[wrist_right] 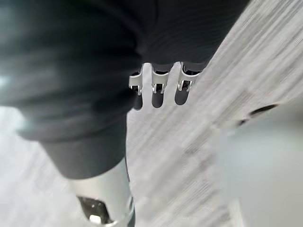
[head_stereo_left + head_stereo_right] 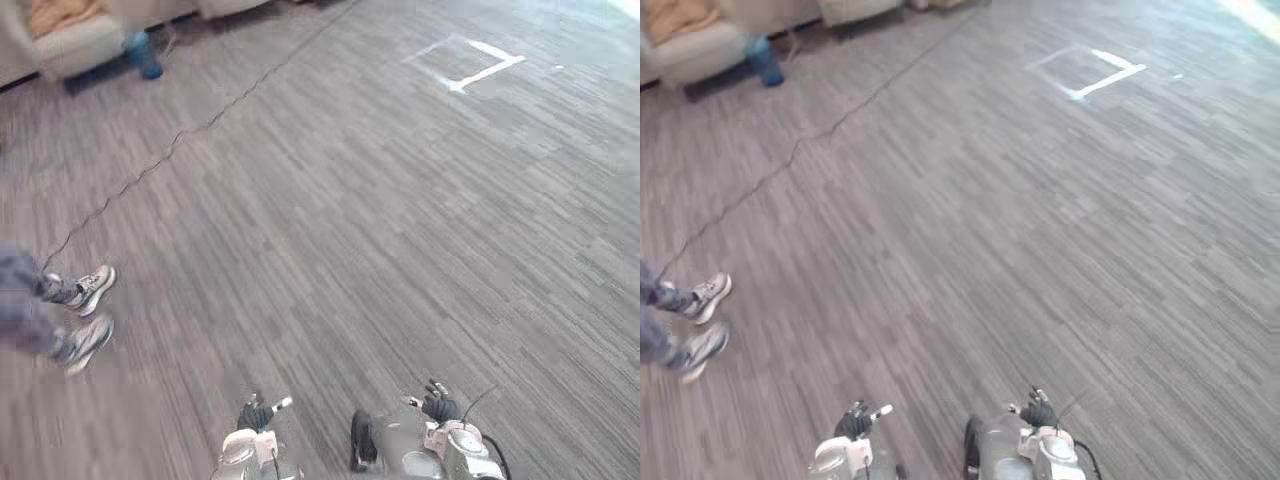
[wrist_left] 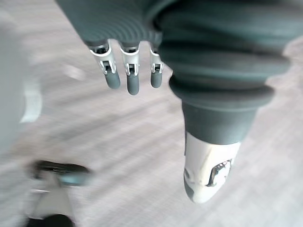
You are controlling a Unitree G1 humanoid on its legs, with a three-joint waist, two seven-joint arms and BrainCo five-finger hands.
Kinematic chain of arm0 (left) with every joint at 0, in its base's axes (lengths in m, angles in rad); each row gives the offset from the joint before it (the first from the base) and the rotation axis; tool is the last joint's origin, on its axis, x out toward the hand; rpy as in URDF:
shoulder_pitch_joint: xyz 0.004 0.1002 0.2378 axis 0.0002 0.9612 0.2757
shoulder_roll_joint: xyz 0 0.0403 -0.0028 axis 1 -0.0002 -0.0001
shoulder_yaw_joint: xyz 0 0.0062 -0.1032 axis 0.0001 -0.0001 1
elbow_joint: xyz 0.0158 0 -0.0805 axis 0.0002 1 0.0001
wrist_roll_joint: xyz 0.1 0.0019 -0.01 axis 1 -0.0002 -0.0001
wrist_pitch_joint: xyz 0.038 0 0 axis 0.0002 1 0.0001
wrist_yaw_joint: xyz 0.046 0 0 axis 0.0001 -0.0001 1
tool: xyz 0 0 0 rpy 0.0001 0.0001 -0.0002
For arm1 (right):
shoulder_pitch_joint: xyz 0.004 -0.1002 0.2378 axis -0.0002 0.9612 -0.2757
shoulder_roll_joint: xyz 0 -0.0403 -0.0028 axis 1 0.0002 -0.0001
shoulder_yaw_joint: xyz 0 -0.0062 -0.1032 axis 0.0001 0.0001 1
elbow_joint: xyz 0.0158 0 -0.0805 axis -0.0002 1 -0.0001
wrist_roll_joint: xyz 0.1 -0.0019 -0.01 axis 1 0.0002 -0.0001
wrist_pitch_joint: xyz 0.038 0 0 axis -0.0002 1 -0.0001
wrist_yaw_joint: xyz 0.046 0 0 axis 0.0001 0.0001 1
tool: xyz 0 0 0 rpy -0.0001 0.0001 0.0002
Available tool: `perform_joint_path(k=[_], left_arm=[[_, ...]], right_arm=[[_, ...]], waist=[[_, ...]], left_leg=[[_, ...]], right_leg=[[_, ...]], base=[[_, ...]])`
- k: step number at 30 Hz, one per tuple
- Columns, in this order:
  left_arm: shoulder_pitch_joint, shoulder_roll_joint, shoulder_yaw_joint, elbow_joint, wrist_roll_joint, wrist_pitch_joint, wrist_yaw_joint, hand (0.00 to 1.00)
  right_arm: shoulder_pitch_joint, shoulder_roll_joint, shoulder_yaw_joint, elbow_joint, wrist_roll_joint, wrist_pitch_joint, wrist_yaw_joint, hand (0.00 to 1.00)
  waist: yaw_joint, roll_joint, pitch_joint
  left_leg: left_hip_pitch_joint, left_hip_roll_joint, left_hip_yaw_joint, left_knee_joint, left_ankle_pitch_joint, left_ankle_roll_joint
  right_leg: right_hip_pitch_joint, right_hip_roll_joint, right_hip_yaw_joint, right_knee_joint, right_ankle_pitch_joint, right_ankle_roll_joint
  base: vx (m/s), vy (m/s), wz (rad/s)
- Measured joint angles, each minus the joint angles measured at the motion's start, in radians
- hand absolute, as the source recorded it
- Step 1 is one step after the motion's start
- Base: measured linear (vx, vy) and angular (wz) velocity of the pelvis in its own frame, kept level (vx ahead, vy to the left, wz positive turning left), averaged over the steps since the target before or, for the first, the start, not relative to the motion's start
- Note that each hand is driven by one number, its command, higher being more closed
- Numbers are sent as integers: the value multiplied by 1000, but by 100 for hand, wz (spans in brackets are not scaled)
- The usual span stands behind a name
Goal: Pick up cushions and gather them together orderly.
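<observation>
Floor (image 2: 400, 250) was grey, streaky plank pattern. Armchair (image 2: 80, 45) was cream, the cushion (image 2: 60, 14) on it tan-orange, with a bright blue thing (image 2: 143, 57) just beside it. White tape outline (image 2: 470, 62) lay well apart from the armchair. Person's sneakers (image 2: 95, 288) were grey-white.

I count: pale seats (image 2: 700, 50), two. Tan cushion (image 2: 60, 14), one. Blue container (image 2: 143, 55), one. White tape mark (image 2: 470, 62), one. Sneakers (image 2: 95, 288), two, a single pair.

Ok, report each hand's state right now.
Left hand: open, holding nothing.
Right hand: open, holding nothing.
</observation>
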Motion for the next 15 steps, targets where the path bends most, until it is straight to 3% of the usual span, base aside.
perform_joint_path(k=[4, 6, 7, 8, 9, 10, 11, 12, 13, 14, 15], left_arm=[[28, -18, 43, -57, -23, -26, 4, 0], [27, -14, 46, -56, -29, -27, 6, 0], [26, -9, 45, -56, -30, -28, 6, 0], [27, 7, 41, -45, -29, -27, 6, 0], [24, 30, 43, -33, -28, -24, 6, 0], [25, 35, 43, -32, -28, -24, 7, 0], [23, 44, 42, -29, -28, -24, 7, 0], [18, 53, 33, -10, -28, -24, 8, 0], [13, 53, 27, 3, -28, -20, 9, 0], [-2, 49, 11, 37, -27, -6, 10, 0], [-8, 44, -18, 58, -26, -1, 11, 0]], right_arm=[[14, 11, 12, -2, 0, 0, -9, 0], [24, 10, 12, 7, 0, 0, -10, 0], [28, 11, 12, 13, 0, 1, -10, 0], [47, 19, 10, 26, 0, 0, -10, 0], [56, 47, 0, 36, -2, 0, -8, 0], [59, 55, 0, 38, -2, 0, -8, 0], [61, 72, -5, 39, -5, 1, -7, 0], [57, 80, -8, 38, -5, -1, -6, 0], [52, 78, -8, 37, -5, -2, -4, 0], [37, 67, -8, 34, -5, -4, -1, 0], [32, 56, -7, 28, -5, -5, 1, 0]], waist=[[25, -11, -6], [34, -20, -21], [45, -32, -28], [59, -61, -66], [48, -101, -95], [49, -110, -100], [56, -131, -104], [47, -138, -103], [41, -127, -96], [36, -114, -88], [29, -90, -82]], left_leg=[[-97, -56, -61, -440, 9, -4], [-131, -78, -97, -679, 101, -8], [-125, -86, -102, -671, 157, -11], [-120, -116, -96, -642, 213, 15], [-130, -130, -64, -564, 142, 48], [-126, -129, -54, -536, 110, 56], [-87, -134, -16, -508, 55, 63], [-10, -150, 13, -514, 4, 84], [25, -153, 18, -523, -15, 88], [112, -154, 34, -548, -53, 95], [205, -154, 61, -601, -66, 107]], right_leg=[[110, -7, 152, -30, -64, 42], [170, -28, 241, -39, -125, 100], [183, -42, 264, -41, -141, 111], [195, -76, 312, -41, -156, 130], [183, -117, 325, -11, -125, 177], [174, -124, 327, 25, -112, 202], [130, -131, 331, 179, -82, 252], [32, -141, 310, 437, 29, 347], [-7, -146, 299, 531, 50, 373], [-80, -149, 248, 701, 47, 367], [-165, -161, 167, 781, 13, 311]], base=[[528, 157, -117], [689, 342, -103], [797, 429, -116], [826, 421, -94], [826, 410, -83], [783, 375, -69], [845, 412, -82], [684, 326, -81], [733, 321, -73], [538, 209, -66], [645, 242, -62]])
